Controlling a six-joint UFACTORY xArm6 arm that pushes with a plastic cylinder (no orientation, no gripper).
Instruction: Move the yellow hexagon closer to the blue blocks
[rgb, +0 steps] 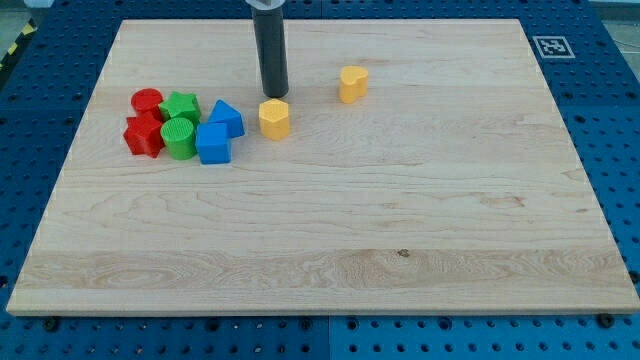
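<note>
Setting: pale wooden worktop (400, 230) sitting on a blue perforated base, with a small black-and-white marker tag (549, 45) in the view's top right corner.

Our tool: we've got no jaws on this rig at all, so nothing is open, closed or gripped. It's just a straight dark rod, and my tip (274, 95) is down near the board, just above the yellow hexagon block (274, 118) in the view. We can't tell if it's touching or a hair apart.

Task thing: that yellow hexagon sits left of centre near the view's top, just beside the blue blocks with a small gap showing.

Targets: blue pointed, house-like block (226, 118) nearest the hexagon, and a blue cube-ish block (213, 144) below it.

Neighbours: red round block (147, 101), red star-ish block (143, 136), green block (183, 105) and green round ribbed block (179, 138), all bunched at the view's left of the blues.

Other yellow: a second yellow block (352, 84), maybe heart-like, well to the view's right. Not ours.

How we'd do it: our guess is the tip is on the wrong side for a leftward push. We'd swing round to the hexagon's right face, line up through its centre toward the blue pair, then nudge slowly. Off-centre contact would likely spin it or send it sliding downward past the blues. Short push, stop early, so the whole cluster doesn't get shoved.
</note>
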